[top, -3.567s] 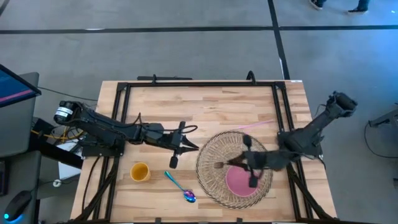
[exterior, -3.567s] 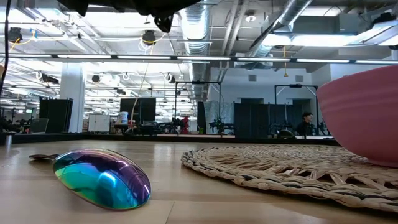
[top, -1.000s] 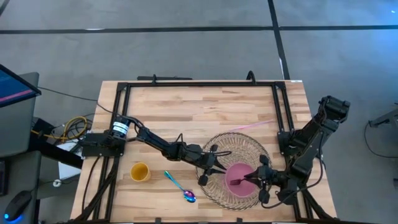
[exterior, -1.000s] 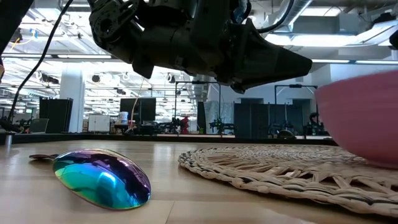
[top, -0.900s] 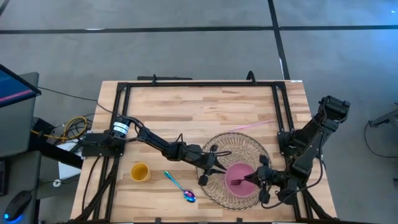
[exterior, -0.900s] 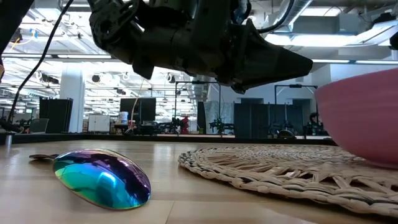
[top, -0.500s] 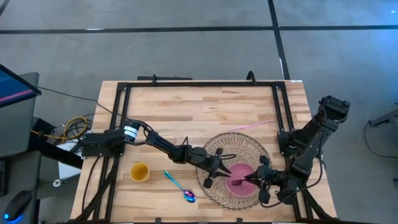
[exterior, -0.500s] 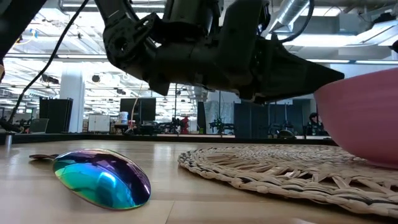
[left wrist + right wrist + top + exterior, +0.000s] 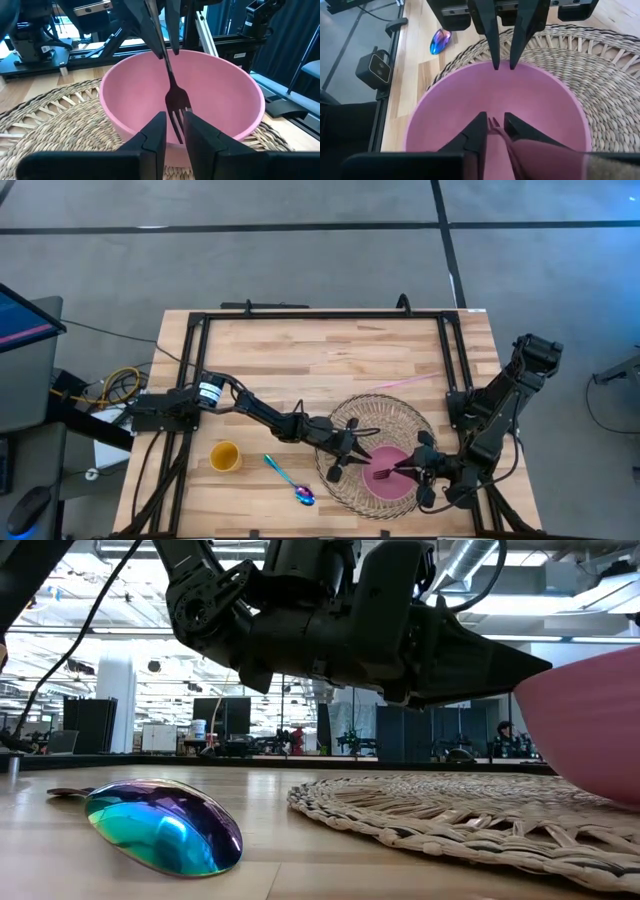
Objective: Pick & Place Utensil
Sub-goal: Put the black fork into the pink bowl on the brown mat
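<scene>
Here's the wooden table (image 9: 330, 355), with the round woven mat (image 9: 375, 412) sitting toward its near right corner and the pink bowl (image 9: 385, 478) on the near part of that mat. Both arms meet over the bowl! The left gripper (image 9: 345, 461) reaches across from the table's left edge and hangs at the bowl's left rim, its fingers (image 9: 156, 131) only narrowly parted, with nothing between them as the left wrist view shows it. The right gripper (image 9: 412, 467) comes in from the right edge at the bowl's right rim, fingers slightly parted around the handle of the dark fork (image 9: 174, 98), and there's the fork itself, tines down inside the bowl, at a slant over the pink wall. Out on the bare wood left of the mat, an iridescent spoon (image 9: 290, 480) lies near the front edge, and a yellow cup (image 9: 225, 455) stands further left again. A thin pink straw (image 9: 405, 381) lies just beyond the mat's far right edge.
</scene>
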Tool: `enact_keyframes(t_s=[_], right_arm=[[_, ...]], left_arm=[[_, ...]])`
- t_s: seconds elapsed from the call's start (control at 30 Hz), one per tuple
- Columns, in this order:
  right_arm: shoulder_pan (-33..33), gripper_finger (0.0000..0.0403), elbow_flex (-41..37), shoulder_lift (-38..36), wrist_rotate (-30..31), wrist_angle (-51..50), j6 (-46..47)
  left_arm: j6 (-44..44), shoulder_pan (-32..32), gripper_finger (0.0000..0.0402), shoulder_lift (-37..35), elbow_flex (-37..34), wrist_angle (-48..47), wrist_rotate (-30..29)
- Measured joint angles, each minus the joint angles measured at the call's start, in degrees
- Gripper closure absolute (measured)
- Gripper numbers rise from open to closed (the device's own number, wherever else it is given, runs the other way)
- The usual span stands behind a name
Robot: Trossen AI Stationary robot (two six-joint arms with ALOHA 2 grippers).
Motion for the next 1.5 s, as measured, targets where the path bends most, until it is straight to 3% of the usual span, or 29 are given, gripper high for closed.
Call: enact_keyframes(t_s=[0.53, 0.83, 1.17, 1.5], right_arm=[[0.04, 0.0296, 0.00, 0.00, -1.03, 0.02, -0.46], [0.04, 0.0249, 0.00, 0.00, -1.06, -0.12, -1.11], [0.09, 0.0203, 0.00, 0.00, -4.01, -4.96, -1.07], [-0.07, 0.0199, 5.07, -3.97, -8.08, -13.74, -1.01]], left_arm=[[0.00, 0.11, 0.0335, -0.09, 0.00, 0.09, 0.00], [0.00, 0.11, 0.0335, -0.09, 0.00, 0.70, -0.01], [0.00, 0.24, 0.0335, -0.09, -0.02, 0.94, 0.00], [0.00, 1.44, 0.0335, -0.09, -0.04, 1.07, -0.07]])
